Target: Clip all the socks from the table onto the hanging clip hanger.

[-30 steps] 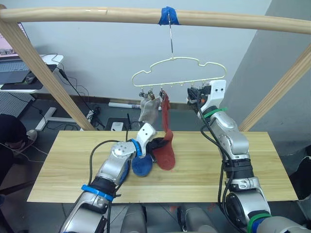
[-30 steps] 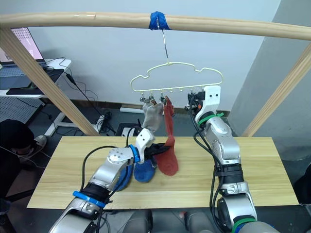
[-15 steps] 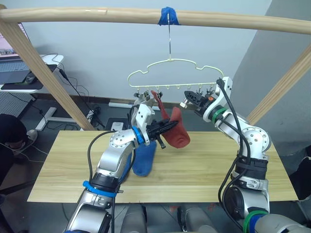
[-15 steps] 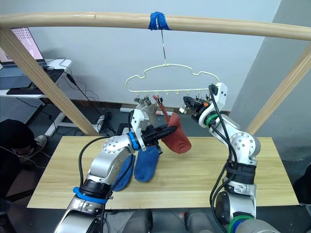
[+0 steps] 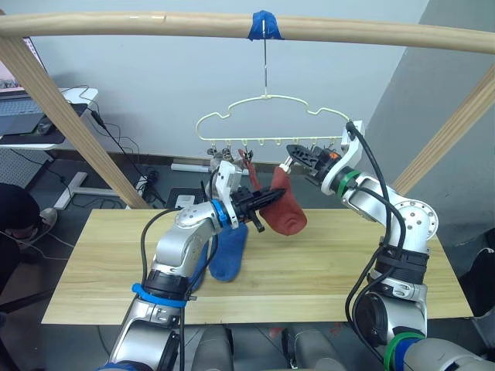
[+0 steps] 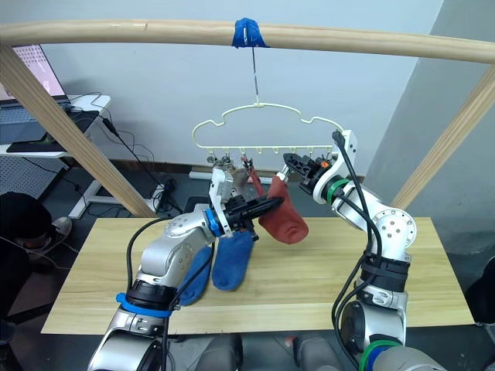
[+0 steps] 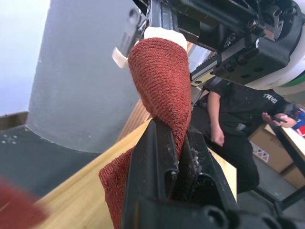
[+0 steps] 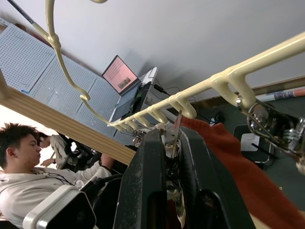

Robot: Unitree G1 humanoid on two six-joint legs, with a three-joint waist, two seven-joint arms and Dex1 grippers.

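While both grippers pinch 1 red sock (image 5: 285, 207), 2 blue socks (image 5: 226, 255) lie on table (image 5: 116, 270).

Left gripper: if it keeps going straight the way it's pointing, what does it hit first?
Most likely the right gripper. The left gripper, shut on the red sock, points up toward it, and the left wrist view shows the right gripper just beyond the sock's end. Depth is uncertain.

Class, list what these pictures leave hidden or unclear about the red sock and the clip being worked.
- Whether the clip grips the red sock: right gripper fingers block it in the right wrist view.
- Grey sock: behind the left gripper.
- Blue socks: partly behind the left arm.
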